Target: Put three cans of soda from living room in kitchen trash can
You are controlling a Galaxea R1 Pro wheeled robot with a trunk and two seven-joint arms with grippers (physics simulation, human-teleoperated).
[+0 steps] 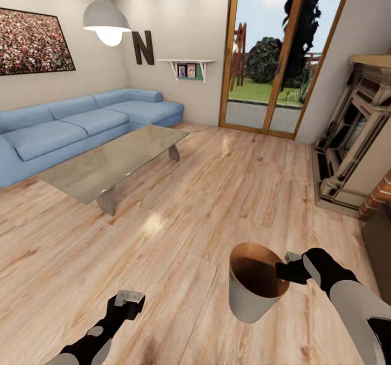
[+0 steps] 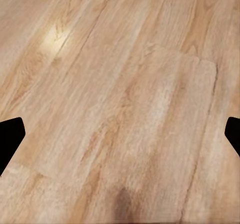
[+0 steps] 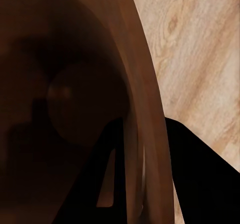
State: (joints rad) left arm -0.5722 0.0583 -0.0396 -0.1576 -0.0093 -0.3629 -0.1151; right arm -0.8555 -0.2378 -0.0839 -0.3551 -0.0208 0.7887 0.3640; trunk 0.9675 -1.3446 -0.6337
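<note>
Head view: the right gripper (image 1: 283, 270) is clamped on the rim of a small tapered round bin (image 1: 247, 302), pale grey-white outside, copper-brown inside, held above the light wooden plank floor (image 1: 217, 191) at near right; nothing lies in the part of its interior that shows. The left gripper (image 1: 129, 299) hangs spread wide with nothing between its fingers. Far left stand a glass-topped coffee table (image 1: 108, 164) and a long light-blue corner sofa (image 1: 70, 126).

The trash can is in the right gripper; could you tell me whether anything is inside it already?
Nothing visible: the trash can, gripped at its rim by the right gripper, shows a bare copper-brown inside in the right wrist view.
</note>
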